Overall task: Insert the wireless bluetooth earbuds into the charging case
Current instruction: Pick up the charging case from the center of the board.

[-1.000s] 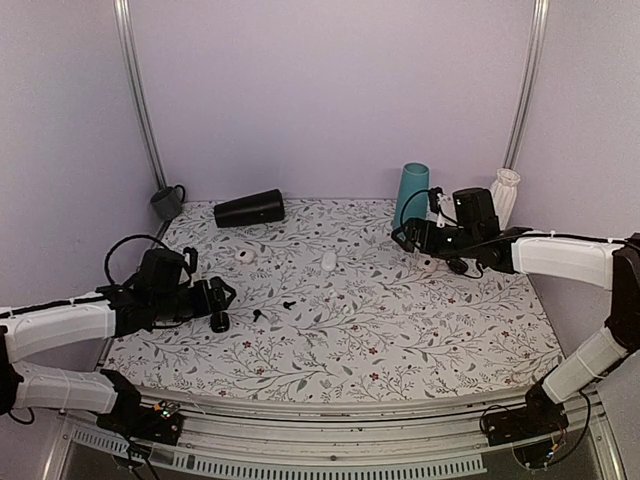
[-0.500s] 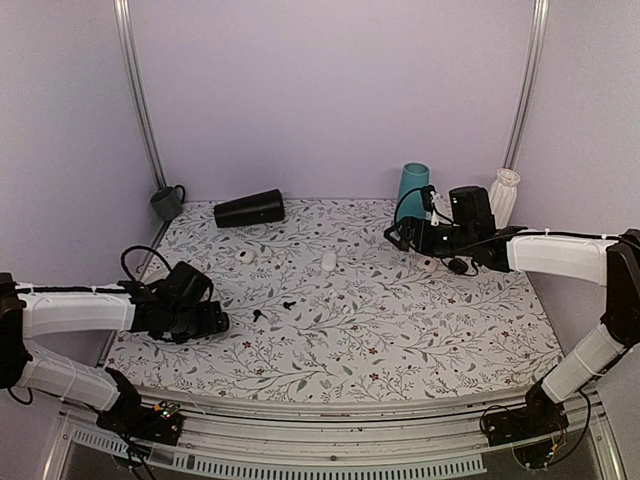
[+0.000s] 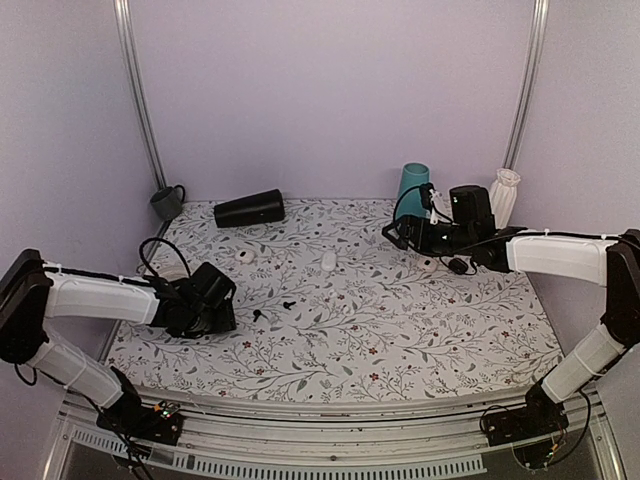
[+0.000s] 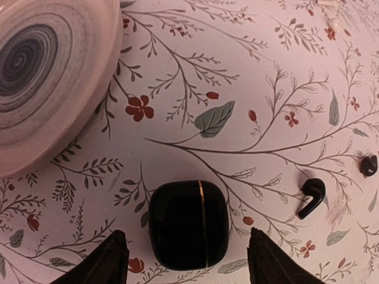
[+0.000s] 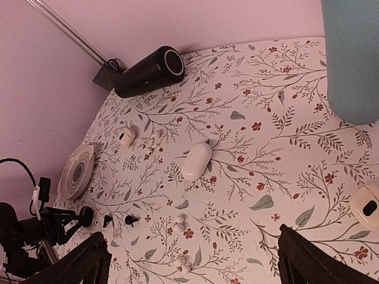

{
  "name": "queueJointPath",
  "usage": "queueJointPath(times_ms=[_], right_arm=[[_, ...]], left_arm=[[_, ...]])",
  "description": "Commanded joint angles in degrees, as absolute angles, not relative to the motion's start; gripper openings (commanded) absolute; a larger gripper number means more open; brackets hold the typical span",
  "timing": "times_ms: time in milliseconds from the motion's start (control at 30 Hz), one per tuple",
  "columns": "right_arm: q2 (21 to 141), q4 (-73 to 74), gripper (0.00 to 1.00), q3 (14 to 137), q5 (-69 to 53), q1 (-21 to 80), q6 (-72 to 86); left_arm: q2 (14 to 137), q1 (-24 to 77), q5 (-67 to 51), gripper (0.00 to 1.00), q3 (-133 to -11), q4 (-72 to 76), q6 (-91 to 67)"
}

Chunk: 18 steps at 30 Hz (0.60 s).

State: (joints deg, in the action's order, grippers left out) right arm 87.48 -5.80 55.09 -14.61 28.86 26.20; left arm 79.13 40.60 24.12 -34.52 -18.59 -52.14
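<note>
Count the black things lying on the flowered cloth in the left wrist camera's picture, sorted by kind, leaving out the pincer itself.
Black charging case: 1
Black earbuds: 2
Total: 3

Floral-print table (image 3: 400,340) — on it the charging case (image 4: 188,223), two black earbuds (image 4: 311,197), a white oval case (image 5: 196,161).

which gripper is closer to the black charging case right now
Left. The left gripper sits right at the charging case, one finger on each side with gaps showing. The right gripper is far across the table, by the teal cup.
</note>
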Motion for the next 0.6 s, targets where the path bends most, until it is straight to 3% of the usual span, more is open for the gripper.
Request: queueJointPath(times_ms=[0,567], right_arm=[[86.3,-8.0,0.99,54.6,-15.3,29.2,26.9],[85.3,-8.0,0.99,54.4,-15.6,29.5,27.8]], left_arm=[[82.3,42.4,27.2,0.67,-36.1,-17.2,-53.5],[88.5,42.4,29.3,0.6,-36.0,-13.4,-56.0]])
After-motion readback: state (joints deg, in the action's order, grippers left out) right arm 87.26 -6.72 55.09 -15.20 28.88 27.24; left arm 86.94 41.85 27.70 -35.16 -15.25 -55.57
